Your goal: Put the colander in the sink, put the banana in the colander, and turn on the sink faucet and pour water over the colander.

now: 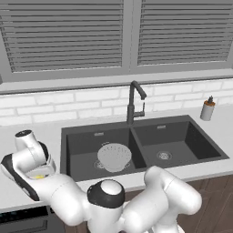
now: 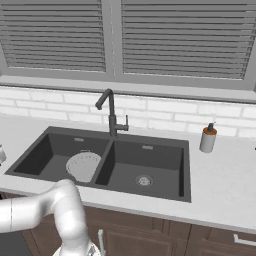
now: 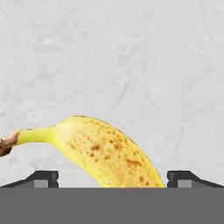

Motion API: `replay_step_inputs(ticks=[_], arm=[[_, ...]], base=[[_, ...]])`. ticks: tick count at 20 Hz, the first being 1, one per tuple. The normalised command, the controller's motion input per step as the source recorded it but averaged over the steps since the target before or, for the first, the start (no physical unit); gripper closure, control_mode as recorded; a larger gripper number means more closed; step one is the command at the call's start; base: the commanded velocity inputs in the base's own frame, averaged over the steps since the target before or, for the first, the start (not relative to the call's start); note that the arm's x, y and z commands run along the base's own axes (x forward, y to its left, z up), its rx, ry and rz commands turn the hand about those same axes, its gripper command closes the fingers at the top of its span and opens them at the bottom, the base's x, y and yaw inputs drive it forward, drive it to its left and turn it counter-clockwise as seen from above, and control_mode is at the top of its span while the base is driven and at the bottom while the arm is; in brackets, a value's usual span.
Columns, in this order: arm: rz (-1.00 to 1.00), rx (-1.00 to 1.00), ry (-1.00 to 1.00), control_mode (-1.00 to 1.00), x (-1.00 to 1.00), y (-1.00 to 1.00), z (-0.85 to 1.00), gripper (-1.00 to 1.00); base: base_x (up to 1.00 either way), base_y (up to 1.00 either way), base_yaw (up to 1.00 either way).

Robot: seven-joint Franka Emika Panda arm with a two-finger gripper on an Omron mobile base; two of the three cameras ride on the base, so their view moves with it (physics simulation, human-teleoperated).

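Observation:
The light grey colander point(image 1: 114, 157) point(image 2: 83, 166) sits upright in the left basin of the dark double sink point(image 1: 182, 136) point(image 2: 150, 160), over its drain. On the pale counter left of the sink lies the yellow, brown-speckled banana point(image 3: 100, 151) point(image 1: 40, 176). My gripper point(image 3: 113, 179) point(image 1: 38, 174) points down over it and is open, one fingertip point(image 3: 43, 178) on each side of the fruit and well apart from it. The dark gooseneck sink faucet point(image 1: 132, 104) point(image 2: 111, 117) stands behind the divider, and no water is running.
A soap bottle point(image 1: 208, 109) point(image 2: 208, 138) stands on the counter right of the sink. The right basin holds nothing but its drain point(image 2: 144, 180). A tiled wall and shuttered window run behind the faucet. My arm's elbow bulks low in front of the counter edge.

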Motion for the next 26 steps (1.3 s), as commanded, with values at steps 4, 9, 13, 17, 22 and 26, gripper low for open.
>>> replay_step_inputs(ticks=[4,9,13,17,22,26], arm=[[0.0,0.0,0.0,-1.0,0.02,0.0,-0.14,1.0],[0.0,0.0,0.0,-1.0,0.04,-0.09,0.0,1.0],[0.0,0.0,-0.01,-1.0,0.0,-0.48,0.07,1.0],[-0.06,0.0,0.0,-1.0,0.0,-0.73,0.35,1.0],[-0.11,0.0,0.0,-1.0,0.03,-0.93,0.32,1.0],[-0.12,-0.02,0.0,-1.0,0.0,-0.98,0.06,1.0]], base=[[0.0,0.0,0.0],[0.0,0.0,0.0],[0.0,0.0,0.0],[0.0,0.0,0.0],[0.0,0.0,0.0],[0.0,0.0,0.0]])
